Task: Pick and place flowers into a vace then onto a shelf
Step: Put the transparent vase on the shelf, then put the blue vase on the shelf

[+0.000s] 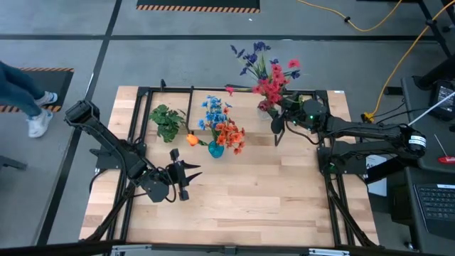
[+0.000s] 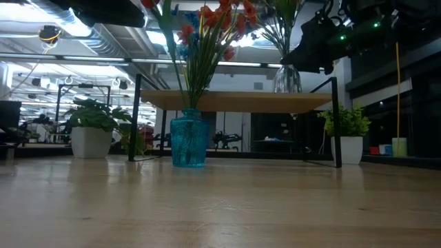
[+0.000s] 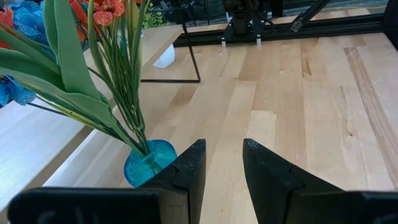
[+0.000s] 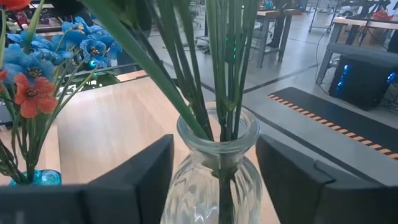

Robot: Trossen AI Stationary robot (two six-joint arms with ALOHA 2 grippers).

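The shelf (image 2: 238, 100) stands at the far side of the tabletop (image 1: 256, 206), and everything here sits near it. On its right end is a clear glass vase (image 4: 214, 180) holding red and dark blue flowers (image 1: 274, 78); in the low view the vase shows as a pale shape (image 2: 286, 79) on the board, with the blooms cut off by the frame's upper edge. The right gripper (image 4: 214, 186) is at this vase with its fingers (image 4: 134, 180) spread, one on each side of the ribbed glass body. Whether the pads touch the glass cannot be told — the contact points fall below the wrist picture's edge. From above the vase is mostly hidden under the blooms and the gripper (image 1: 281, 128).

Just in front of the shelf, left of its middle, a blue glass vase (image 2: 189, 141) stands on the tabletop with orange and light blue flowers (image 1: 222, 124) in it. An orange tulip (image 1: 192, 139) shows just beside this vase on the left, though what it rests on is hard to make out.

The left gripper (image 1: 186, 178) waits well in front of the shelf, fingers (image 3: 189, 174) parted with a narrow gap and empty — the blue vase (image 3: 148, 160) lies just beyond its tips. Leafy potted plants sit by the shelf's left (image 2: 91, 127) and right (image 2: 348, 134) legs.
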